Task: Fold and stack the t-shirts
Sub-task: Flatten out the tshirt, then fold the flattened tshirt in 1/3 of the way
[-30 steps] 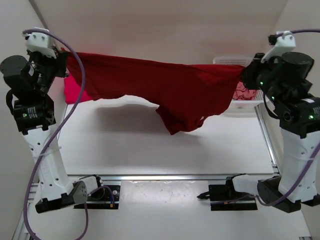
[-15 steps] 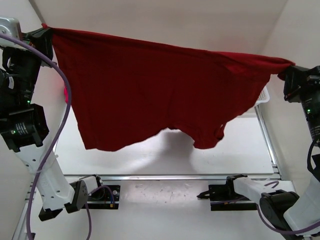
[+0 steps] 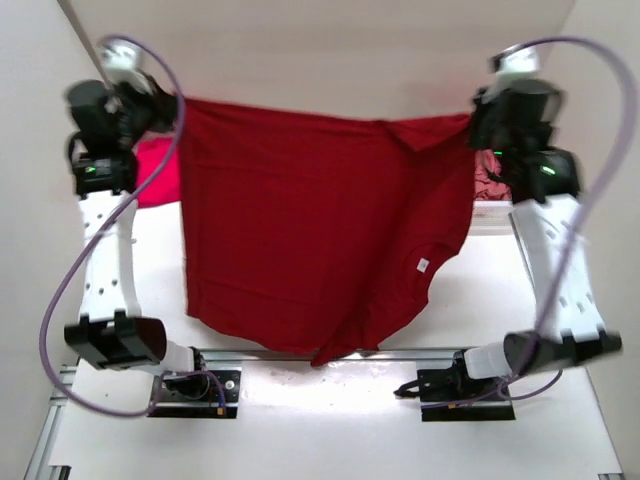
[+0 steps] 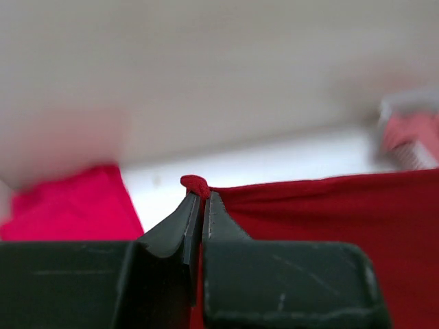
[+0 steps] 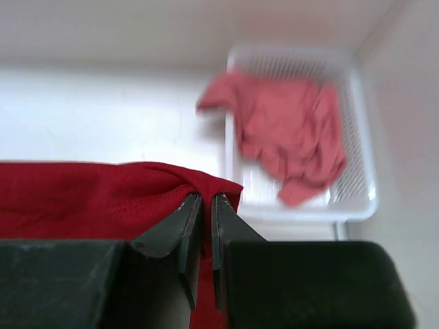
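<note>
- Pinkish-red t-shirt lies neatly folded at the left side of the table
- Left gripper is clenched on one top corner of the dark crimson t-shirt, and a nub of cloth pokes past its tips
- A second ago the crimson cloth was stretched wide and bunched, then it was hoisted high. Now it hangs as a flat sheet between arms drawn closer together, its lower edge near the front rail, and I judge it ready to be laid down for folding
- Right gripper pinches the other top corner tight
- Salmon t-shirt sits crumpled in the white basket at far right, awaiting its turn
</note>
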Controlling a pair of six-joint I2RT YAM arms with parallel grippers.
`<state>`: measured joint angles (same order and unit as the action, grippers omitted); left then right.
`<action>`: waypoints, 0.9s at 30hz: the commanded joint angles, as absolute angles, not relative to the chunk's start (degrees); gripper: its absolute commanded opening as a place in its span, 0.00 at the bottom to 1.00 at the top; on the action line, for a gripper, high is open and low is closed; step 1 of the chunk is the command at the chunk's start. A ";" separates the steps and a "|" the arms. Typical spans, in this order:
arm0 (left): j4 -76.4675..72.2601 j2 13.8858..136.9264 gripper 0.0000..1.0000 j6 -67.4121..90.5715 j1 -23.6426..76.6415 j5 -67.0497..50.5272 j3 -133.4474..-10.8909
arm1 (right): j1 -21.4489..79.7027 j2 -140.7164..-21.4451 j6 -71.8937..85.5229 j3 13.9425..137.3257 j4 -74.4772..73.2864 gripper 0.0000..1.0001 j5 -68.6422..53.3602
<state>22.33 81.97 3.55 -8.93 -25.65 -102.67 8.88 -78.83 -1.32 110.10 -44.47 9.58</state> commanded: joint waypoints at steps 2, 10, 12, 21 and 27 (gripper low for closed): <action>19.43 80.68 0.00 -2.54 -6.50 -18.99 -91.79 | 8.17 -81.64 -0.71 101.17 -36.04 0.00 7.40; 10.73 87.96 0.00 -6.76 -5.37 -12.57 -80.78 | 7.12 -88.50 2.81 87.80 -22.24 0.00 1.77; 9.68 90.42 0.00 -8.43 -4.84 -12.13 -81.03 | 7.29 -92.27 3.08 89.20 -21.98 0.00 1.76; 7.29 95.45 0.00 -12.83 -4.48 -10.02 -75.42 | 9.49 -98.09 4.22 90.29 -26.72 0.00 1.23; 4.92 94.48 0.00 -15.81 -7.38 -9.23 -69.62 | 11.16 -87.74 12.28 72.64 -22.42 0.00 0.62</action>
<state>7.70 97.08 -12.67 -5.76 -11.03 -71.57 10.55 -94.48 6.85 78.59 -25.23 0.56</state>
